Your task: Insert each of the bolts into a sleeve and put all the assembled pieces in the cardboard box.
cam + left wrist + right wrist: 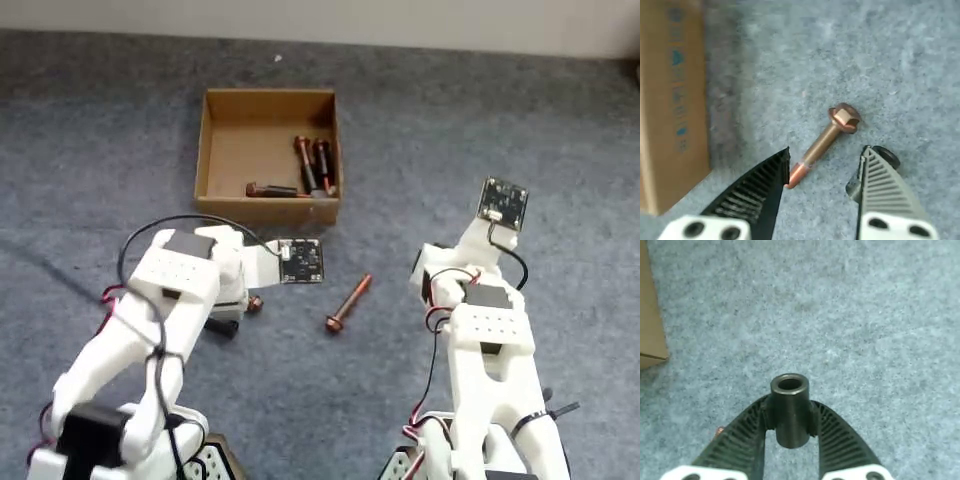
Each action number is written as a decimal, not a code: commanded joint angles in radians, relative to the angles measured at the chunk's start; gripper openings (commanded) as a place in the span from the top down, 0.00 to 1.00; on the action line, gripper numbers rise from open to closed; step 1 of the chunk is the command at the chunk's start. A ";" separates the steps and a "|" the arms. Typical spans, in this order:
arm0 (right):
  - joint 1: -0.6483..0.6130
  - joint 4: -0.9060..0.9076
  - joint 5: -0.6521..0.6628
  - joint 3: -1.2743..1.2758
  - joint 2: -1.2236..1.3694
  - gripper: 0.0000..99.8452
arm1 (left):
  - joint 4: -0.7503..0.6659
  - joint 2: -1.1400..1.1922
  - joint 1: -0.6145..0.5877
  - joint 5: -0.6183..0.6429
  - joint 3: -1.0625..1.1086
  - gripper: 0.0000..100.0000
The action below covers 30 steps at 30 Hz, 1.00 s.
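While your right gripper (790, 404) clamps a sleeve (790, 415), your left gripper (827, 150) gapes wide.
One bolt (821, 146) lies near the cardboard box (205, 150).

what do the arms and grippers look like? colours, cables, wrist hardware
Left arm and right arm: white plastic shells, black motor blocks, red and black wires at joints. A black cable loops over the left one. Each wrist carries a small dark circuit board. Left gripper and right gripper: mostly dark, ribbed, tapered fingers on white bases.

Copper bolt (347, 303) flat on carpet (520, 130) — black sleeve (790, 410) gripped upright; box (215, 130) holds perhaps three pieces (312, 168).
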 commanded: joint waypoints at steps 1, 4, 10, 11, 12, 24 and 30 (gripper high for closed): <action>0.007 -0.022 -0.003 -0.007 -0.030 1.00 | -0.003 0.177 0.005 -0.023 -0.131 0.78; 0.007 -0.022 -0.003 -0.007 -0.030 1.00 | 0.017 0.289 0.010 -0.023 -0.203 0.78; 0.007 -0.022 -0.003 -0.007 -0.030 1.00 | 0.040 0.404 0.039 -0.021 -0.300 0.78; 0.007 -0.022 -0.003 -0.007 -0.030 1.00 | 0.038 0.415 0.042 -0.021 -0.302 0.78; 0.007 -0.022 -0.003 -0.007 -0.030 1.00 | 0.034 0.426 0.051 -0.020 -0.302 0.78; 0.007 -0.022 -0.003 -0.007 -0.030 1.00 | 0.040 0.443 0.070 0.146 -0.298 0.94; 0.008 -0.022 -0.003 -0.007 -0.030 1.00 | 0.038 0.441 0.081 0.233 -0.306 0.99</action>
